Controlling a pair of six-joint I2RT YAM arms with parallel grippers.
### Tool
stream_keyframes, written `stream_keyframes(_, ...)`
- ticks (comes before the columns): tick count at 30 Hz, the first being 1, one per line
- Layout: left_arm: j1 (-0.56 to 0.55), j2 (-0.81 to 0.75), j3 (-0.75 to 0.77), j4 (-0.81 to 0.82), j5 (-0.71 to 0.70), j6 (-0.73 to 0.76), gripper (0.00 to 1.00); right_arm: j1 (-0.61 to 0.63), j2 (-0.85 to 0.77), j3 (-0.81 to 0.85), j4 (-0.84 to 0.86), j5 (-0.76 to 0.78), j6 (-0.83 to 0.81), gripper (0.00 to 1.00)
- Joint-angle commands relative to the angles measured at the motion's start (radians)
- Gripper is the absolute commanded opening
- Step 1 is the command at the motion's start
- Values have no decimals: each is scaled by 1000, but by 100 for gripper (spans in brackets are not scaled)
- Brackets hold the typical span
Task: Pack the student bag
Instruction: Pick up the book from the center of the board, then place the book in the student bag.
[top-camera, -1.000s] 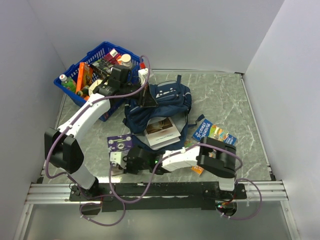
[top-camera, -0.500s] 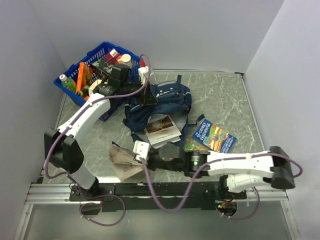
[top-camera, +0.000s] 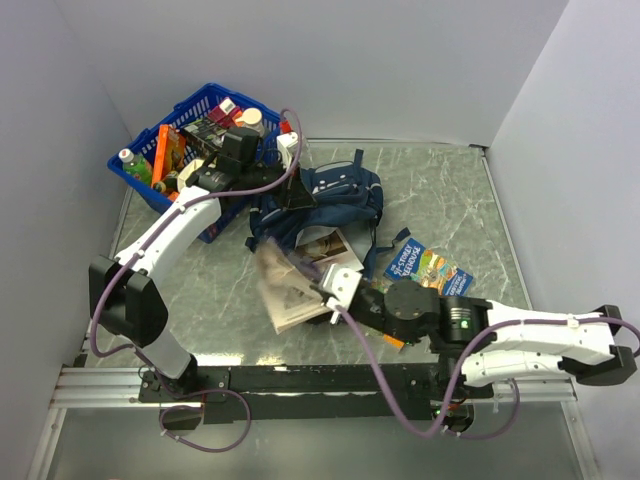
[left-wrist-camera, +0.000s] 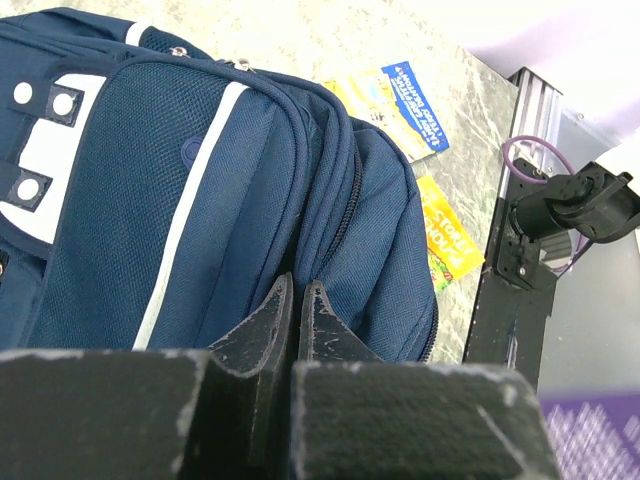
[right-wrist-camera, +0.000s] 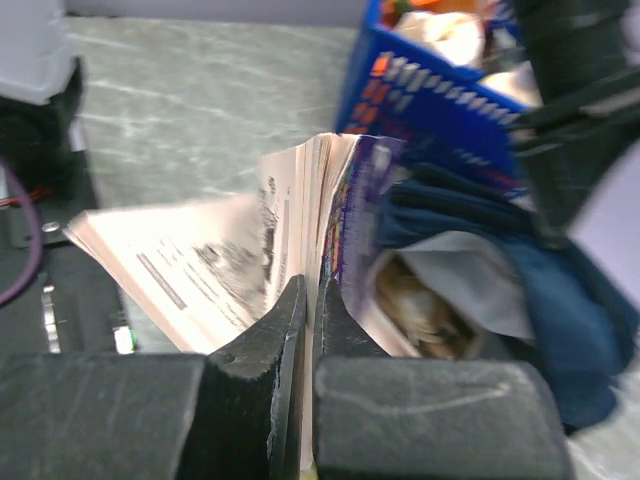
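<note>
The student bag is a navy backpack lying at the middle of the table, its mouth facing the near edge. A white book with a brown picture sticks out of that mouth. My left gripper is shut on the fabric at the bag's left rim; in the left wrist view the gripper pinches a fold of the bag. My right gripper is shut on a booklet with a purple cover, lifted just in front of the bag's mouth. In the right wrist view this gripper clamps the booklet, whose pages fan out.
A blue plastic basket full of items stands at the back left, close behind the left arm. A blue picture book lies right of the bag, and an orange card shows under the right arm. White walls close in three sides.
My right gripper has lifted the purple booklet off the table at the front left and carried it right and up, to the bag's mouth. The left arm has held still.
</note>
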Motion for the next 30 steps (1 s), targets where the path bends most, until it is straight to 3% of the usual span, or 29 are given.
stream_keyframes(1,19,-2,33,70,-80,43,1,3,-73,100,-5,111,-71,0)
stream_keyframes(6,19,-2,36,65,-77,38,1,4,-127,101,-34,145,-71,0)
stream_keyframes(15,19,-12,54,68,-49,15,1,-19,-169,-77,50,203,-60,0)
stream_keyframes(30,1,-36,117,39,-17,-37,1,-262,-140,-340,133,42,0,0)
